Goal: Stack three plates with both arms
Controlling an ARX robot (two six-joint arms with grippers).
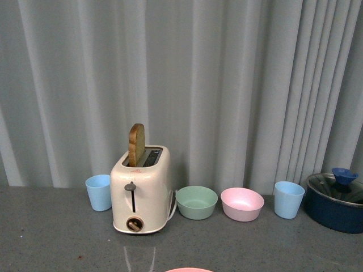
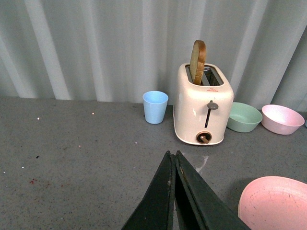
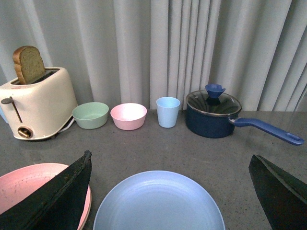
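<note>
Centrally, the cream toaster stands at the curtain, a bread slice upright in its slot. The pink plate lies on the table before the toaster, toward the robot. The light blue plate also lies before the toaster, further to the robot's right. The left gripper has its fingers pressed together, empty, over bare table before the toaster. The right gripper has its fingers spread wide, with the light blue plate seen between them.

Grey pleated curtain, grey countertop
</note>
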